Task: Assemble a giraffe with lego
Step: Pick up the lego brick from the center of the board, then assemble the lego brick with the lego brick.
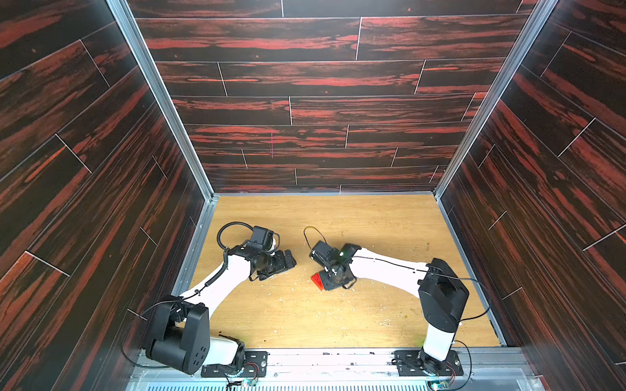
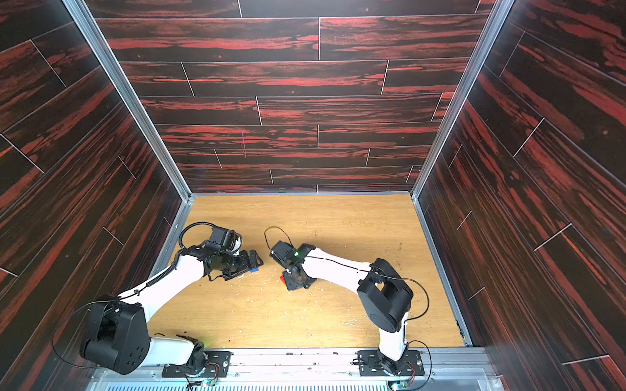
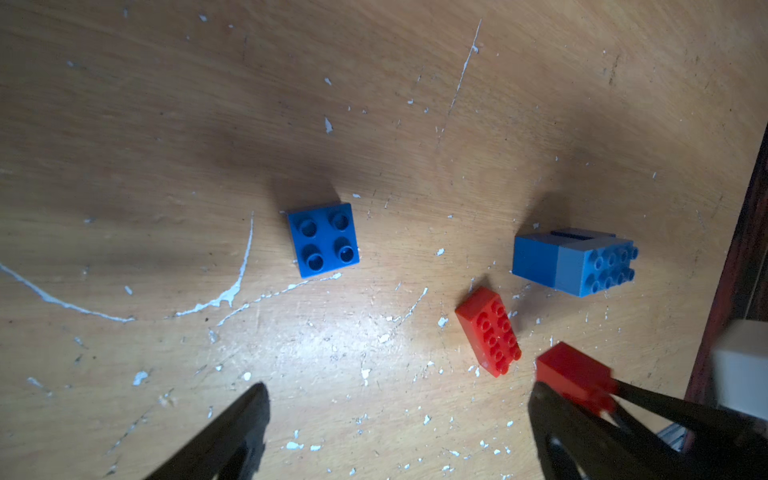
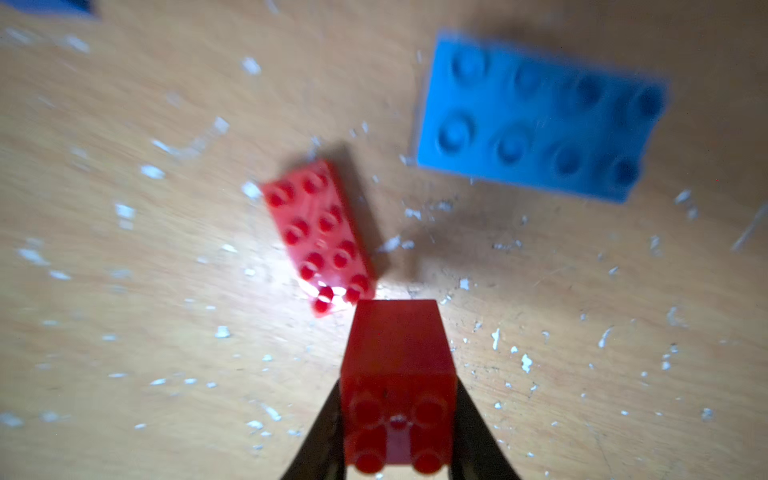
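My right gripper [image 4: 397, 409] is shut on the small red brick [image 4: 397, 357], one finger on each side, its studs facing the wrist camera. Just beyond it the longer red brick [image 4: 318, 235] lies flat on the table, studs up. Farther off is the light blue brick [image 4: 540, 116]; in the left wrist view it [image 3: 596, 268] is joined to dark blue bricks [image 3: 534, 259]. A loose dark blue brick [image 3: 323, 239] sits studs up ahead of my left gripper [image 3: 399, 411], which is open over bare table. In a top view, red brick [image 1: 316, 279] shows beside the right gripper [image 1: 328, 283].
The wooden table [image 1: 372, 220] is flecked with white scratches and chips. Dark red-streaked walls [image 1: 305, 101] close in the back and both sides, with a metal rail [image 1: 338, 359] along the front. Both arms meet near the table's middle.
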Robot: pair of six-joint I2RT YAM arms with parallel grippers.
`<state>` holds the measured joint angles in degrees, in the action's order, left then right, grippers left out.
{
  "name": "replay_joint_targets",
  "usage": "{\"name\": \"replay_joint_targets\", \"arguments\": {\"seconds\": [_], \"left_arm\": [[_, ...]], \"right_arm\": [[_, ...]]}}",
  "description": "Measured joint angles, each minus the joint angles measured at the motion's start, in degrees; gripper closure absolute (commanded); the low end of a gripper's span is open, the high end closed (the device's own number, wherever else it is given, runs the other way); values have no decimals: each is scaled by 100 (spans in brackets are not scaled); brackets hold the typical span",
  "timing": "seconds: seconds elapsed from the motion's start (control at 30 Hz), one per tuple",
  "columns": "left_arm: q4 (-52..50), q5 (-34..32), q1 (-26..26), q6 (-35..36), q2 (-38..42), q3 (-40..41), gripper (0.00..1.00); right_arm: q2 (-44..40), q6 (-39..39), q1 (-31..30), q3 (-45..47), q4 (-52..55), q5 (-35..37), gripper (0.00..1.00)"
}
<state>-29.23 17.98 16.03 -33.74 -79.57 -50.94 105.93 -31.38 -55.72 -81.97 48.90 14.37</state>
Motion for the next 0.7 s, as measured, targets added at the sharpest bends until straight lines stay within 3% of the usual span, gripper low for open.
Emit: {"name": "replay_joint_targets", "arguments": {"seconds": [0.4, 0.7], "left_arm": [[-184, 0, 0, 197, 0, -9, 2], [-369, 22, 0, 293, 0, -17, 2]], "right_arm": [[518, 83, 693, -2194, 1198, 76, 82], [1191, 214, 841, -2653, 1580, -55, 84]]}}
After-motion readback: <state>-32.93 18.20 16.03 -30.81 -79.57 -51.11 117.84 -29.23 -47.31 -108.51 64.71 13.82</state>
